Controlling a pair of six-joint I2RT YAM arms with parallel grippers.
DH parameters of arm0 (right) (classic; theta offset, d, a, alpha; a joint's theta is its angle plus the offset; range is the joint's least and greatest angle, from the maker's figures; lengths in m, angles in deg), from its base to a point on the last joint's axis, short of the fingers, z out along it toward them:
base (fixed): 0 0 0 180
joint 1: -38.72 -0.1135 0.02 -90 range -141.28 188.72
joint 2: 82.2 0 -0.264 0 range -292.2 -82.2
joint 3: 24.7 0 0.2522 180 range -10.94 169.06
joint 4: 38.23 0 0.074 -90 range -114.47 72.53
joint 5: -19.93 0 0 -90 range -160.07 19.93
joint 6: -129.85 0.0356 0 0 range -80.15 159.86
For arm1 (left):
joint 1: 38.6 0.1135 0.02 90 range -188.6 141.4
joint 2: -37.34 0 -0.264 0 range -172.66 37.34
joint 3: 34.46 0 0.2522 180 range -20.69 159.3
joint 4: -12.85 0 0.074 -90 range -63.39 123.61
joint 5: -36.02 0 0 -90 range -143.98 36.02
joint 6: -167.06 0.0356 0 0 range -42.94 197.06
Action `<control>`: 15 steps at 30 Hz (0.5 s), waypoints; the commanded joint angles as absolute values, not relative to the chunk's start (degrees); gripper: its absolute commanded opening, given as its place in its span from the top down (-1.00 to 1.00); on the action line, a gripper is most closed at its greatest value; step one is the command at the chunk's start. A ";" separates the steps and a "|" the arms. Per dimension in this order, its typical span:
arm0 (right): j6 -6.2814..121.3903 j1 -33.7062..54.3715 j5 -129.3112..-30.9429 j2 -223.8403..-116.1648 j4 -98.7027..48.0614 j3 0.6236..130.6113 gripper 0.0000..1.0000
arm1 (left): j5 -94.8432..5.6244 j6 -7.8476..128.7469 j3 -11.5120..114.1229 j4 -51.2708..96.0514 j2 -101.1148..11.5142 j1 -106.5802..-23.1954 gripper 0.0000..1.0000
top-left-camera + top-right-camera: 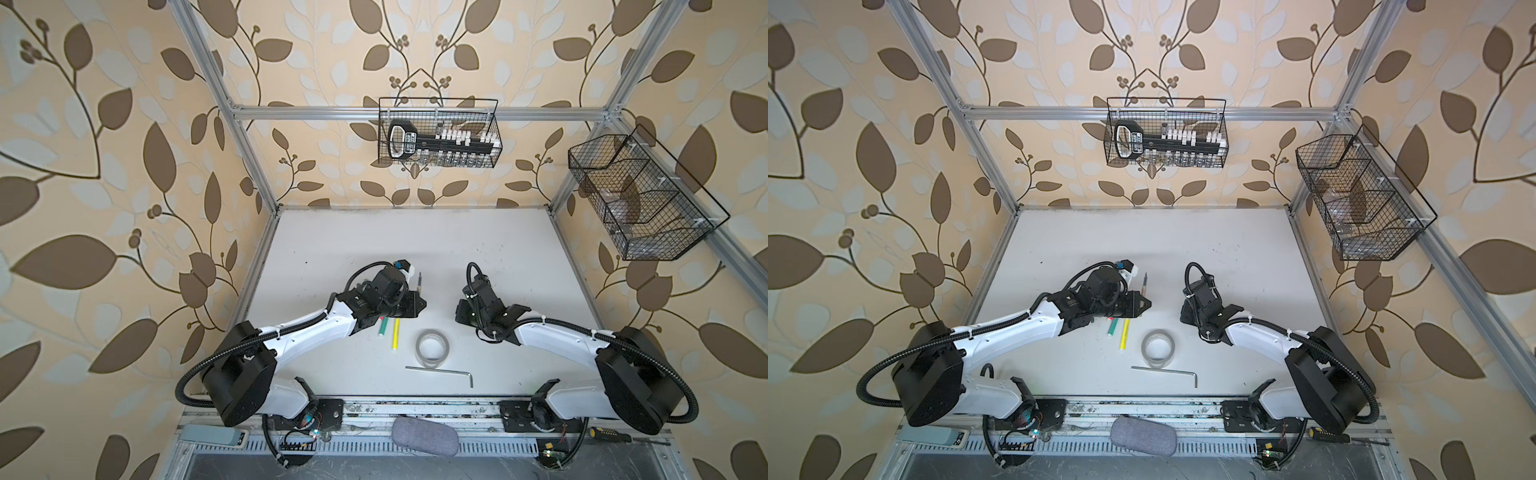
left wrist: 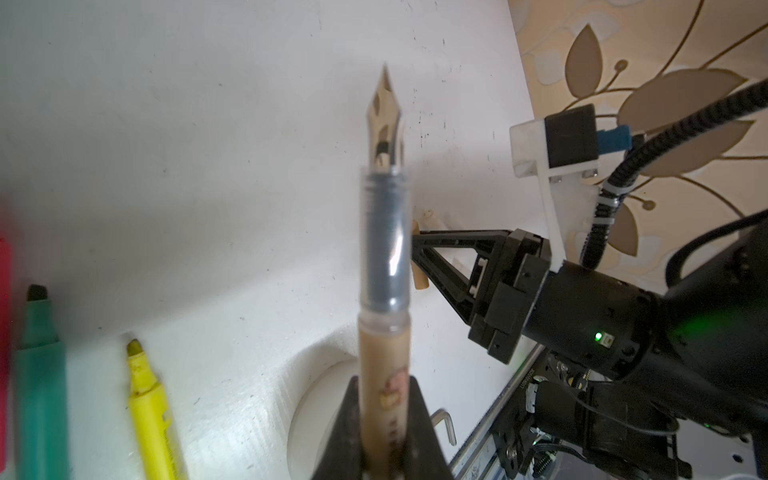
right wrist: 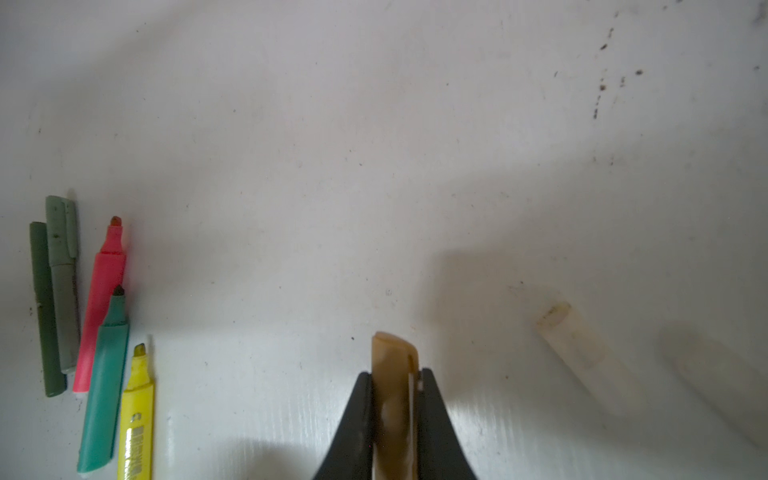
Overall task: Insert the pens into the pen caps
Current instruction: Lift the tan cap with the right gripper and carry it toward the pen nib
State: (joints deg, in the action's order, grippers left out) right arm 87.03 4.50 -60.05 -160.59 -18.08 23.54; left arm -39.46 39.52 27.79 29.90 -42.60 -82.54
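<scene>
My left gripper [image 2: 384, 399] is shut on a tan pen [image 2: 384, 257], whose bare metal nib points away from the jaws; in a top view the pen [image 1: 419, 283] stands out of that gripper [image 1: 423, 305]. My right gripper [image 3: 395, 374] is shut on a tan pen cap [image 3: 392, 357] just above the table, a short way right of the pen. Pink [image 3: 102, 299], green [image 3: 106, 382] and yellow [image 3: 137, 415] markers lie uncapped side by side, next to a dark green pen [image 3: 45, 311] and a grey-green pen [image 3: 64, 282]. A clear whitish cap [image 3: 577, 336] lies near the right gripper.
A roll of clear tape [image 1: 432, 348] and a silver hex key [image 1: 440, 370] lie near the table's front. Wire baskets hang on the back frame [image 1: 438, 133] and the right frame [image 1: 636, 199]. A grey pouch [image 1: 424, 432] lies beyond the front edge.
</scene>
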 commanded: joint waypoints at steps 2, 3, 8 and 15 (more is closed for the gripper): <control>89.02 4.53 -59.99 -159.77 -20.01 22.81 0.71 | -37.33 41.37 30.02 27.94 -43.38 -83.05 1.00; 89.24 4.57 -60.05 -159.66 -20.40 22.81 0.72 | -37.05 41.33 30.02 27.69 -43.56 -83.07 1.00; 90.51 4.53 -59.24 -158.28 -21.01 22.99 0.73 | -35.00 41.38 30.24 26.62 -44.39 -83.11 1.00; 91.98 4.42 -58.43 -157.33 -22.16 23.77 0.69 | -34.38 41.37 30.18 25.98 -44.66 -83.16 1.00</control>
